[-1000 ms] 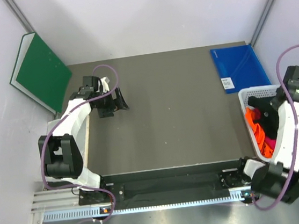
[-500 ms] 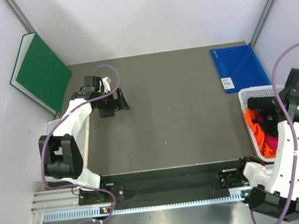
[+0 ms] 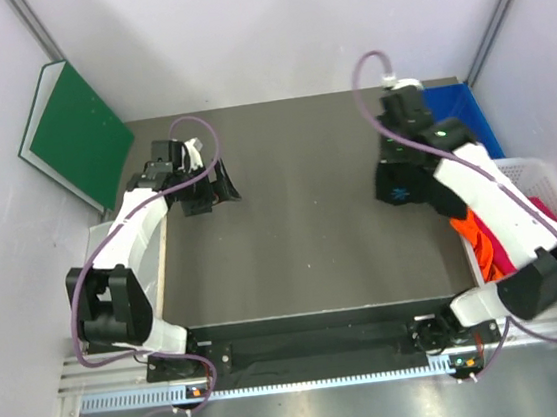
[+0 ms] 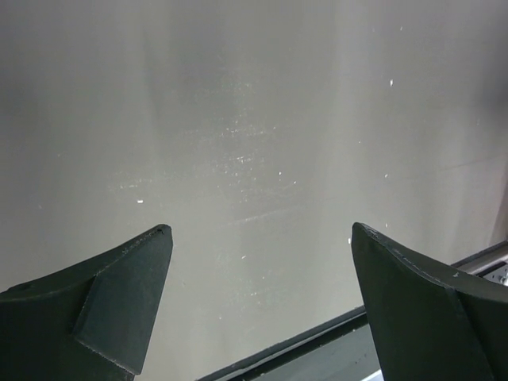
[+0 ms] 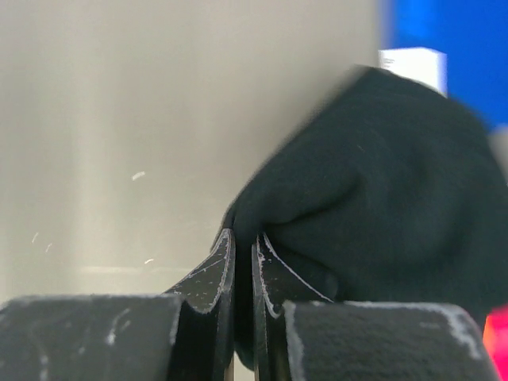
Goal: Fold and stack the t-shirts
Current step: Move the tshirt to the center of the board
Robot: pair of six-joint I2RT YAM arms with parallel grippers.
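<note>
The right gripper [image 5: 242, 238] is clenched on a fold of the black t-shirt [image 5: 381, 182], over the right part of the table [image 3: 309, 215] and near the blue folder [image 3: 452, 113]. The left gripper [image 4: 259, 228] stands wide and released, with nothing in it, above the bare table on the left side. The cloth is soft and light, so I judge it will sag and drag and will not keep any form. A pinch at one point is enough to lift it, but to spread it flat it is better to take it at the shoulders or at the hem corners. I count one black t-shirt, one orange t-shirt [image 3: 467, 232] and one magenta-pink t-shirt [image 3: 501, 262], the last two in the one white basket [image 3: 539, 175]. The arm covers part of the basket, so maybe more lie there. There are also one blue folder and one green board [image 3: 78, 131].
</note>
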